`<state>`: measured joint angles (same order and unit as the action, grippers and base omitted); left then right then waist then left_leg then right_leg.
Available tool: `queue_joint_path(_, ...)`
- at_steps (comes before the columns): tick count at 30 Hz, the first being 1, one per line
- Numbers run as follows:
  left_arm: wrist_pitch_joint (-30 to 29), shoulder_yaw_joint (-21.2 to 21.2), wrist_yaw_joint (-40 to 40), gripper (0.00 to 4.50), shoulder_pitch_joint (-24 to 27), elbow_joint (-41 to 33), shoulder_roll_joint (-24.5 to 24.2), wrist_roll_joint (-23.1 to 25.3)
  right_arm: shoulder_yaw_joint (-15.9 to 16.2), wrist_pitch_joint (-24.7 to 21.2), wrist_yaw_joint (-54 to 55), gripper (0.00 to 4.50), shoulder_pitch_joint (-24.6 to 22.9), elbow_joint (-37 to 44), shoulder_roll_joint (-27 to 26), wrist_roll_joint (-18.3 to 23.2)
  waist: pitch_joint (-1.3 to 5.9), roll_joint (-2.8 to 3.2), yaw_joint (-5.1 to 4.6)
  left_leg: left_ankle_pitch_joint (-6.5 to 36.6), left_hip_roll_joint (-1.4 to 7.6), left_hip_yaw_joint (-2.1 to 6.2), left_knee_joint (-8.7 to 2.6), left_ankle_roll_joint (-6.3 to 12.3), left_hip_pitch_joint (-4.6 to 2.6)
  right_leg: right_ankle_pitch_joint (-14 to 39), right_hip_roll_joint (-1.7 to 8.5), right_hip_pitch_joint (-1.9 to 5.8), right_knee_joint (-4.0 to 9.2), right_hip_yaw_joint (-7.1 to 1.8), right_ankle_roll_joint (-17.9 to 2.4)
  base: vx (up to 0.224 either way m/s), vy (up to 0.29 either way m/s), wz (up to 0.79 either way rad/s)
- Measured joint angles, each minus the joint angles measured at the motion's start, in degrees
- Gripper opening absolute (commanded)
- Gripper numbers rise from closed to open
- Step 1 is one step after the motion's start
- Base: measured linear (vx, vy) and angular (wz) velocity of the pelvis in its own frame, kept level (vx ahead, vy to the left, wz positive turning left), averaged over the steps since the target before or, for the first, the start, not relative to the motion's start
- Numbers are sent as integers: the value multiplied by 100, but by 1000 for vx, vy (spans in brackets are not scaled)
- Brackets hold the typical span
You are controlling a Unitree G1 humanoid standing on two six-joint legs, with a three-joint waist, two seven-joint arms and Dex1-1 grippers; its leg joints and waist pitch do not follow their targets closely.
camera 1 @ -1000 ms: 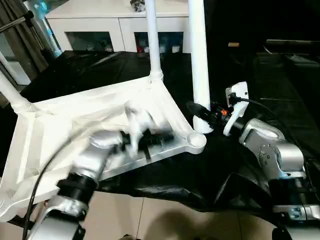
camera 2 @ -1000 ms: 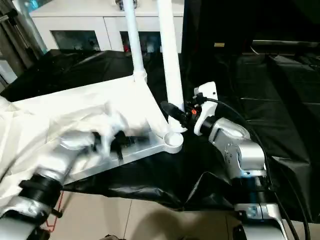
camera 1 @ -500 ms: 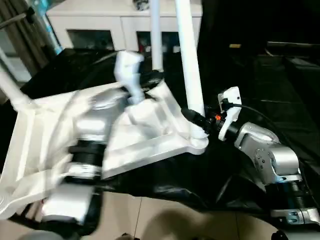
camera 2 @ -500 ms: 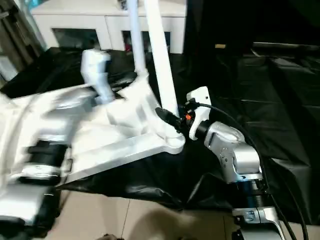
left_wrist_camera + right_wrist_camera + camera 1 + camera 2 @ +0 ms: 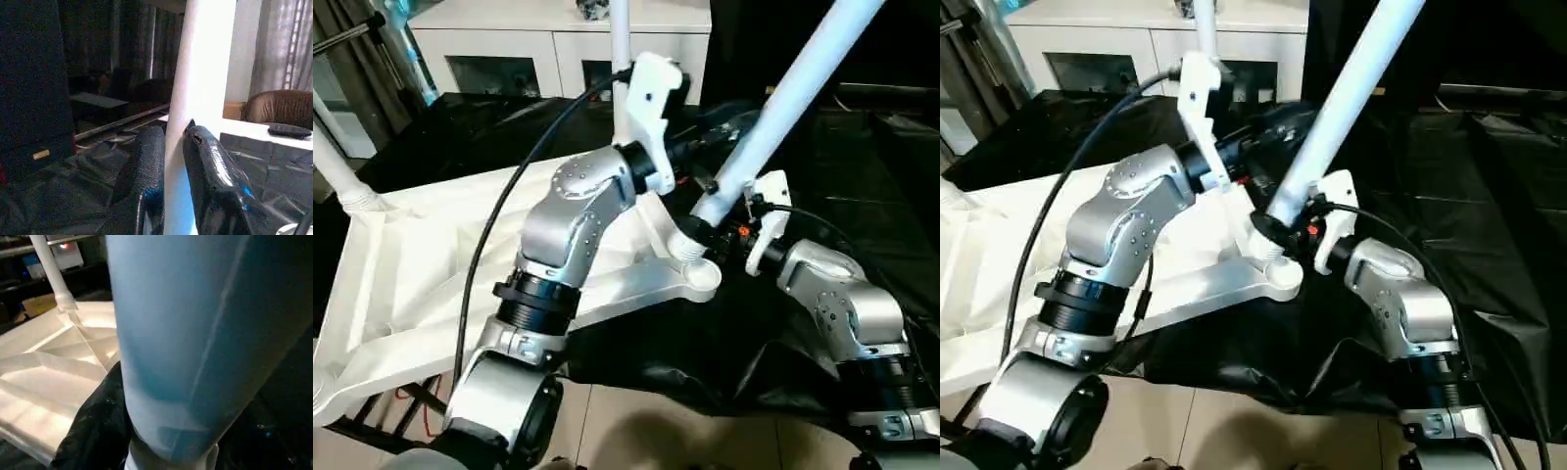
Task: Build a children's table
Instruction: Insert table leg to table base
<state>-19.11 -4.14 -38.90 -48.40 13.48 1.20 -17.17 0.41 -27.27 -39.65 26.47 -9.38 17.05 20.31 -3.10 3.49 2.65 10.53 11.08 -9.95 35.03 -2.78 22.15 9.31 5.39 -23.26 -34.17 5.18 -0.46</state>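
The children's table lies upside down: its white ribbed tabletop (image 5: pixel 421 264) rests on a black-covered surface. One leg (image 5: pixel 620 69) stands upright at the far corner and another (image 5: pixel 337 181) at the left. A third white leg (image 5: pixel 783 98) leans steeply to the right, its lower end (image 5: pixel 685 247) just over the near right corner socket (image 5: pixel 705 281); whether it sits in the socket I cannot tell. My left gripper (image 5: pixel 173 134) is shut on this leg partway up, a black finger (image 5: pixel 146 161) on either side. My right gripper (image 5: pixel 702 231) is shut on the same leg close to its lower end.
A white cabinet (image 5: pixel 509 44) with glass-fronted compartments stands behind the work. Black sheeting (image 5: pixel 862 186) covers the surface to the right and drapes over the front edge. Tiled floor (image 5: pixel 656 431) lies below, and a curtain (image 5: pixel 352 69) hangs at the far left.
My left arm has swung up from the tabletop to the leg beside the right gripper. That leg has tipped from upright to a steep lean to the right.
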Motion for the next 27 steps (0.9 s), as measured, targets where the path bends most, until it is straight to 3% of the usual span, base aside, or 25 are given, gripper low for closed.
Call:
queue_joint_path(3,86,-8,223,90,17,170,-236,193,45,1,-12,189,1,6,-3,-21,0,0,-33,0,0,2,0,0,0,0,-1,0,0,0,0,0,0,0)
queue_joint_path(5,99,-41,224,124,91,253,-517,349,60,5,-12,189,3,6,2,-28,0,0,-58,0,1,3,0,0,-1,0,-3,0,1,1,1,0,0,0)
queue_joint_path(7,70,-67,127,124,226,267,-739,454,60,9,-9,189,2,3,30,-48,0,0,-63,0,1,5,-1,0,1,2,-3,0,4,2,2,0,0,0)
queue_joint_path(10,-233,-676,-564,162,861,135,-1555,782,53,19,-9,189,7,-13,117,-79,10,13,-85,1,-1,3,-3,1,-5,9,-3,0,5,-4,6,0,0,0)
queue_joint_path(12,-541,-906,-831,166,1318,153,-1728,840,-3,20,-5,189,7,-46,183,-105,2,0,-70,0,1,3,-2,0,4,10,-4,-3,5,-1,5,0,0,0)
queue_joint_path(17,-692,-1467,-1371,168,1779,-167,-1858,774,58,25,-8,189,7,-44,153,-182,2,0,19,7,-1,-4,3,-11,-2,9,2,4,3,-6,2,0,0,0)
queue_joint_path(27,-659,-1614,-1288,168,1912,146,-1829,1001,74,32,-16,189,6,-44,183,-255,2,0,-93,10,0,-1,1,-29,-15,1,0,5,-16,-6,-1,0,0,0)
